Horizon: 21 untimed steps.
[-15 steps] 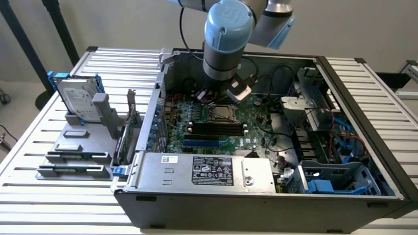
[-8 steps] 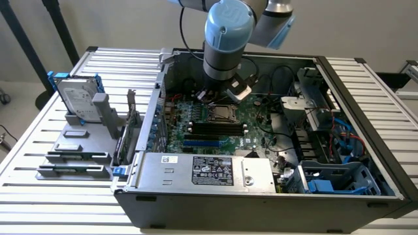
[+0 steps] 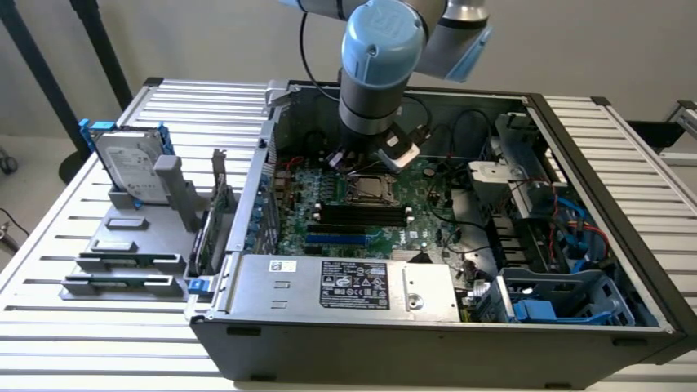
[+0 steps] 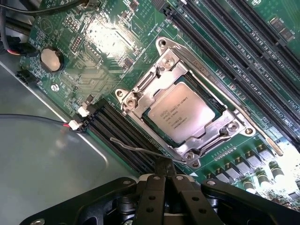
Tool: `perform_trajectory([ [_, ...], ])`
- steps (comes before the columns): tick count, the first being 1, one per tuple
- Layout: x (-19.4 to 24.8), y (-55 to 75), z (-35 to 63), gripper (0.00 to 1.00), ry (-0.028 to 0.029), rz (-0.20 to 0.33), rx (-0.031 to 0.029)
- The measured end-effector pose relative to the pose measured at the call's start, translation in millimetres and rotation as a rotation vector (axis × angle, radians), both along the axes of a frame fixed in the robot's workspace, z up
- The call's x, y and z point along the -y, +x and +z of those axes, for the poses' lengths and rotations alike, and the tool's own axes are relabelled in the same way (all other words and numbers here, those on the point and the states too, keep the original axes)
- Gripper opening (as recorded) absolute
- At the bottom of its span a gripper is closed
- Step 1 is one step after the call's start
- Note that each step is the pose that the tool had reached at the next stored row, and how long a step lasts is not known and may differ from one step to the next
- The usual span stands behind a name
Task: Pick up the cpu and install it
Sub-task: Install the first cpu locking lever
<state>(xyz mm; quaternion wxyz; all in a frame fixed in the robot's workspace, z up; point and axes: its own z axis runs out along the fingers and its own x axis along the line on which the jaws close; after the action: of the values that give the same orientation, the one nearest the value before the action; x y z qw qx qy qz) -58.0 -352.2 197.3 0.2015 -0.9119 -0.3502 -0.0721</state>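
Observation:
The cpu [image 4: 183, 114], a small square chip with a shiny silver top, lies flat in its socket on the green motherboard [image 4: 108, 42], inside the metal retention frame [image 4: 161, 70]. In the exterior view the cpu [image 3: 370, 189] sits in the middle of the open computer case, right below the arm's wrist. My gripper [image 4: 165, 171] hangs just off one corner of the socket with its black fingers [image 4: 154, 187] pressed together and nothing between them. The thin wire socket lever [image 4: 133, 148] ends close to the fingertips; I cannot tell whether they touch it.
Black memory slots [image 4: 234, 42] run beside the socket. A power supply [image 3: 348, 284] fills the case's front, and drive cages with blue parts [image 3: 556, 302] stand at the exterior view's right. A hard drive in a blue frame [image 3: 129, 167] stands on a grey holder outside the case.

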Motion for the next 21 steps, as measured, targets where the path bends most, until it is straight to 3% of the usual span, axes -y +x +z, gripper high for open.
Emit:
perform_trajectory([
  [13, 0.2, 3.9, -0.2, 0.11, -0.004, 0.0, -0.0011],
  [21, 0.0, 6.0, -1.4, 0.11, -0.0114, 0.0, -0.0012],
])
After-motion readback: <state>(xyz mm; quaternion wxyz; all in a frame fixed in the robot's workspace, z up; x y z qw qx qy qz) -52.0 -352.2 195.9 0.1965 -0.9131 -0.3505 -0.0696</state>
